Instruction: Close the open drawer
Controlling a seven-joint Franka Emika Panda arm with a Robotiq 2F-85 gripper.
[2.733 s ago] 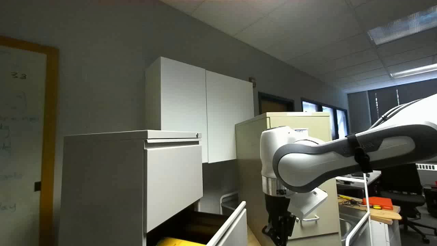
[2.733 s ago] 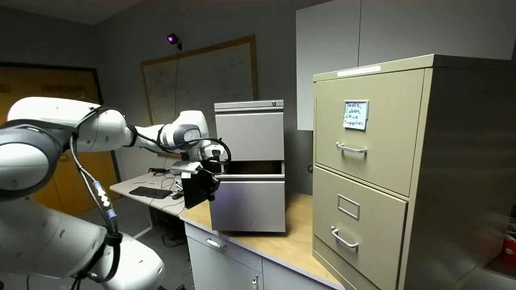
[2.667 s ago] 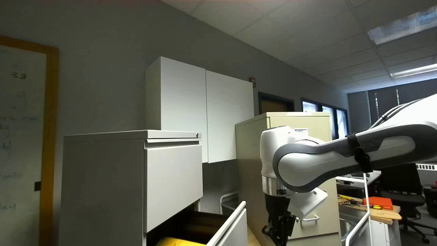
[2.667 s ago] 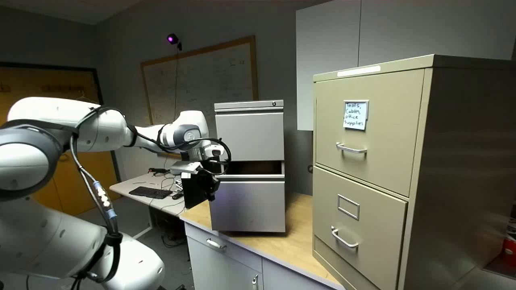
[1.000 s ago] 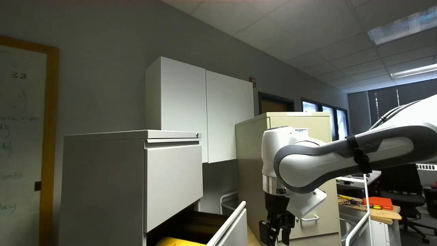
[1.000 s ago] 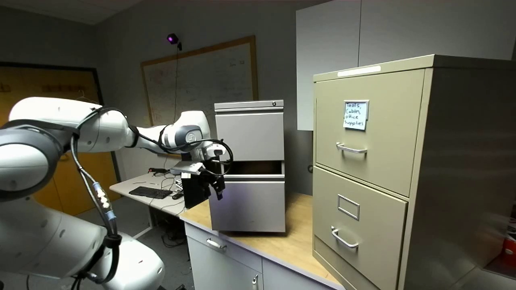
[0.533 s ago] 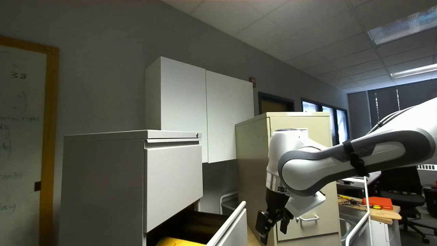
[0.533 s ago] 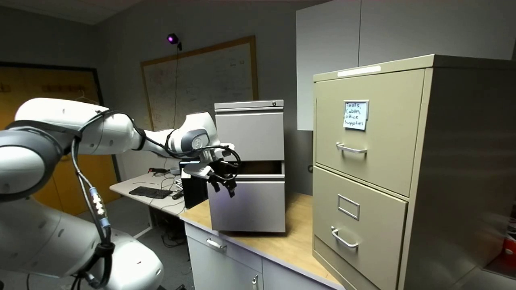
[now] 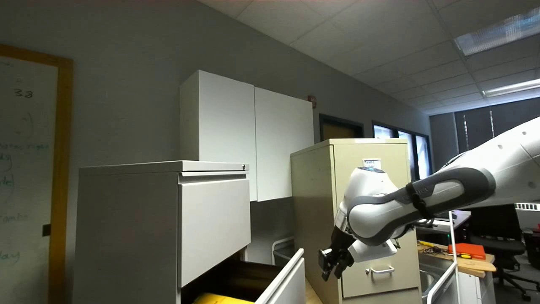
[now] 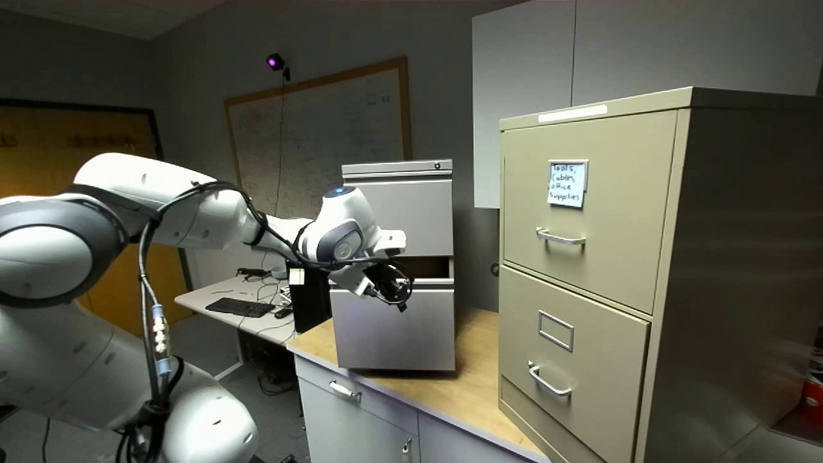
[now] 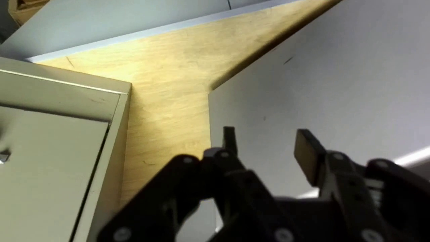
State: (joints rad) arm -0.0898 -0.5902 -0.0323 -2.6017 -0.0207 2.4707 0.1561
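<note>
- A grey wall [image 9: 126, 97] backs the room, with a whiteboard [image 10: 321, 141] on it behind the white cabinet [image 9: 126, 232]; that cabinet stands on a wooden worktop [image 10: 479, 341], and a beige filing cabinet [image 10: 591, 257] stands beside it.
- Your drawer [image 10: 395, 341] is the lower one of the white cabinet: it juts out beneath the upper drawer front [image 9: 215, 230], with a patch of yellow [image 9: 219, 299] showing inside.
- Your gripper [image 11: 267, 148] is out in front of the white cabinet, about half open and holding nothing. It slants towards the drawer, but an exterior view shows a gap between them, so you are not touching yet.
- I would call this the approach: the push has not yet begun, and all of the closing is left.
- Next, you likely need to bring the gripper against the drawer's plain, flat panel, near its middle if you can, then press straight in towards the white cabinet.
- Narrowing the gripper first might give a firmer push. Go steadily: an off-centre shove could make the drawer bind or shift the white cabinet.
</note>
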